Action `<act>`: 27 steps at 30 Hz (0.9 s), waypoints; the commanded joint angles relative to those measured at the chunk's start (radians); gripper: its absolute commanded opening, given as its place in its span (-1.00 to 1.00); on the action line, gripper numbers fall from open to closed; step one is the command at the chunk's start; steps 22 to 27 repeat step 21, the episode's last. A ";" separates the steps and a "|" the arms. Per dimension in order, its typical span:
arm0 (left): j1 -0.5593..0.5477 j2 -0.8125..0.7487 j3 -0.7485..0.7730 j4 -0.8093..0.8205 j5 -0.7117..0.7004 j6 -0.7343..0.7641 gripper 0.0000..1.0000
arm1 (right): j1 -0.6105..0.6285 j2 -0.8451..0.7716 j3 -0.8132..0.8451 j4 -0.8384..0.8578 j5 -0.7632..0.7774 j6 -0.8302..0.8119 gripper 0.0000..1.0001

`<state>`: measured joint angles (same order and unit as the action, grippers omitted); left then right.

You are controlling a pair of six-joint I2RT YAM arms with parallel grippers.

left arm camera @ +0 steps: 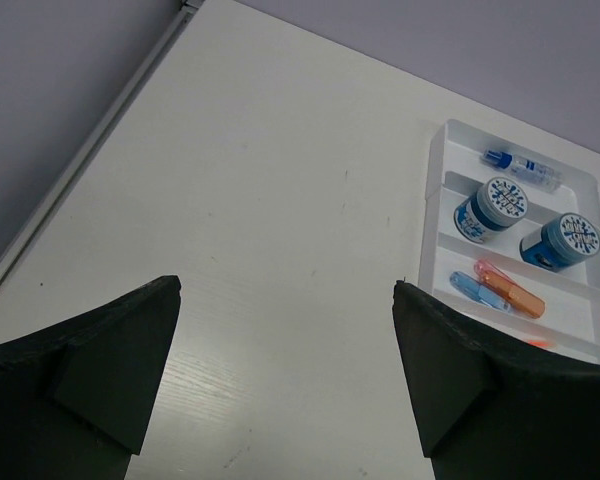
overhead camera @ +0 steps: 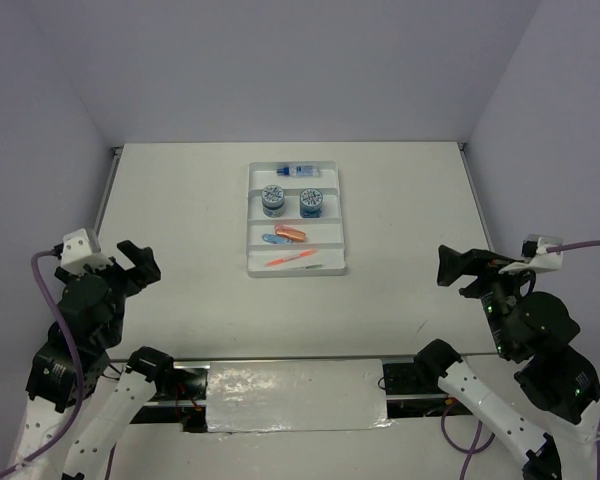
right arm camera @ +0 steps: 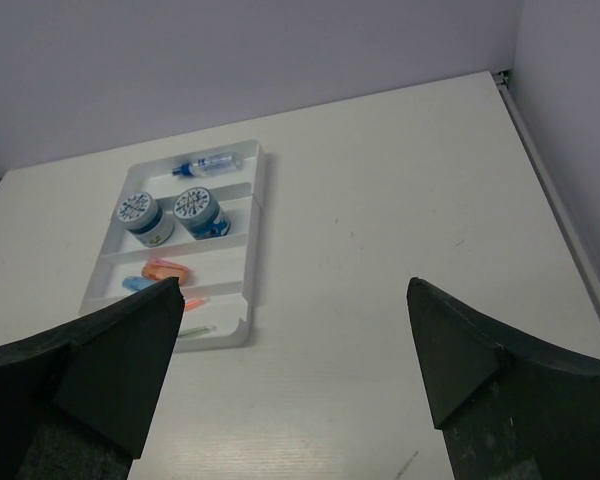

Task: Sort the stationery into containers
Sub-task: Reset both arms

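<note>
Tray is white with four long slots holding a white-blue tube, two round blue-white tubs, short sticks and thin pens. Left gripper and right gripper have fingers wide apart.

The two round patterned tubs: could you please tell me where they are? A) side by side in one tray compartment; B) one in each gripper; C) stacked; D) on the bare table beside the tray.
A: the left tub and the right tub stand side by side in the tray, in its second compartment from the far end.
</note>
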<state>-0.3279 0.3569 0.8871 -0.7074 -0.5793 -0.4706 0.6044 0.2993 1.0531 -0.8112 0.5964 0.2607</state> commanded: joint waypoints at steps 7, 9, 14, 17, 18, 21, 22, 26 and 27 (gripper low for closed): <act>0.000 -0.111 -0.040 0.039 -0.077 0.004 0.99 | 0.009 0.057 -0.021 0.026 0.023 -0.011 0.99; 0.000 -0.108 -0.043 0.040 -0.073 0.004 0.99 | 0.009 0.061 -0.022 0.024 0.026 -0.008 0.99; 0.000 -0.078 -0.045 0.040 -0.044 0.012 0.99 | 0.009 0.061 -0.027 0.027 0.032 -0.003 0.99; 0.000 -0.075 -0.045 0.042 -0.037 0.013 0.99 | 0.009 0.055 -0.034 0.026 0.037 0.003 0.99; 0.000 -0.075 -0.048 0.043 -0.037 0.013 0.99 | 0.008 0.054 -0.038 0.027 0.037 0.005 0.99; 0.000 -0.078 -0.051 0.046 -0.036 0.013 0.99 | 0.009 0.057 -0.039 0.026 0.040 0.008 0.99; 0.000 -0.078 -0.051 0.046 -0.036 0.013 0.99 | 0.009 0.057 -0.039 0.026 0.040 0.008 0.99; 0.000 -0.078 -0.051 0.046 -0.036 0.013 0.99 | 0.009 0.057 -0.039 0.026 0.040 0.008 0.99; 0.000 -0.078 -0.051 0.046 -0.036 0.013 0.99 | 0.009 0.057 -0.039 0.026 0.040 0.008 0.99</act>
